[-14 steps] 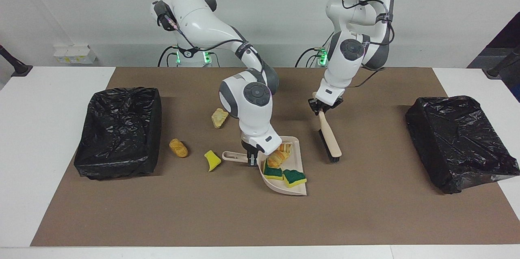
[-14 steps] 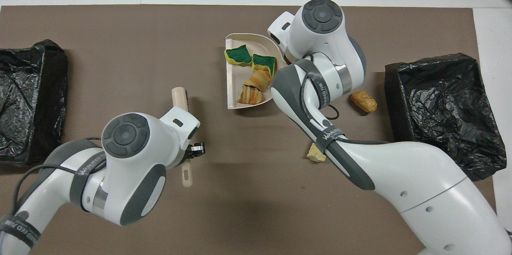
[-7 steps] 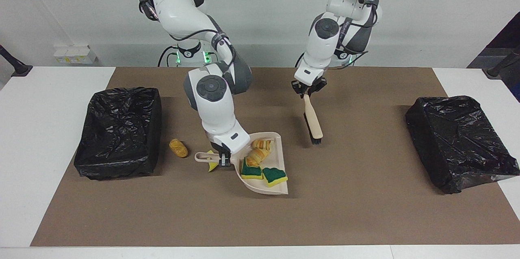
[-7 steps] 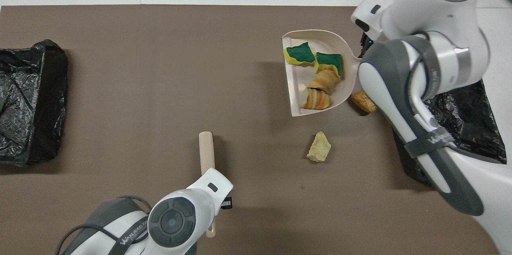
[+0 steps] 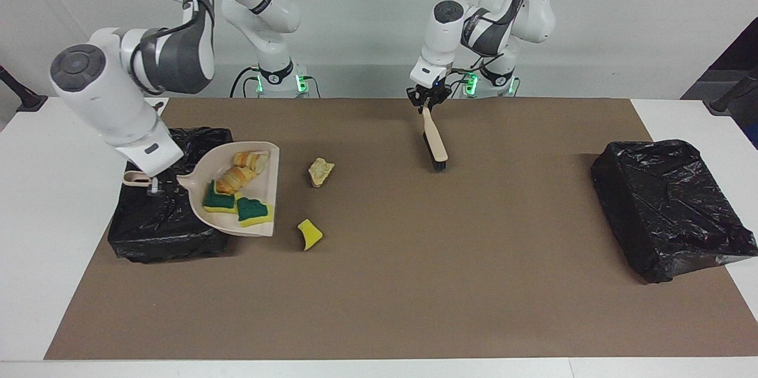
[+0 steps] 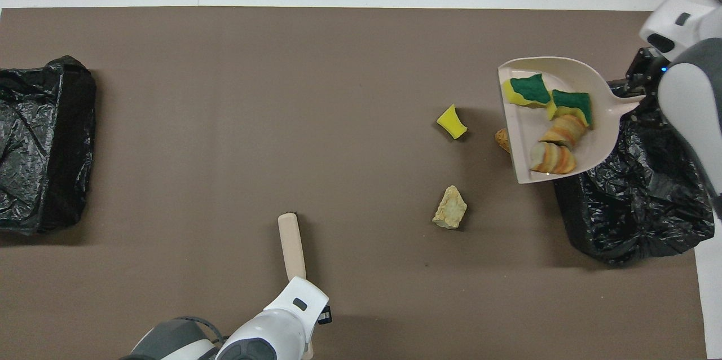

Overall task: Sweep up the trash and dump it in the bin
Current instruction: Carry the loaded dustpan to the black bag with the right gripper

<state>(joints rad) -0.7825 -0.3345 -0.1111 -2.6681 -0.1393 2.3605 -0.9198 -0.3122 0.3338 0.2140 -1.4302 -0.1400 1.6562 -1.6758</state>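
Right gripper [image 5: 153, 186] grips dustpan [image 5: 260, 156] handle; loaded pan raised over bin [image 5: 148, 230]. Left gripper [image 5: 427, 101] clamps brush [image 5: 436, 144], hanging above mat [image 5: 414, 283].

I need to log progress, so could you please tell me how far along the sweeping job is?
Done: four scraps lie in the beige plastic dustpan. In hand: the right end effector holds it over the black-lined bin, undumped. Left: three scraps on the brown mat; the left end effector holds the beige brush.

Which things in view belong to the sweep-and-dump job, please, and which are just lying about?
In use: dustpan with four scraps, held by right gripper over the bin; brush in left gripper; loose yellow sponge, beige chunk, brown lump.

Lying about: second bin.
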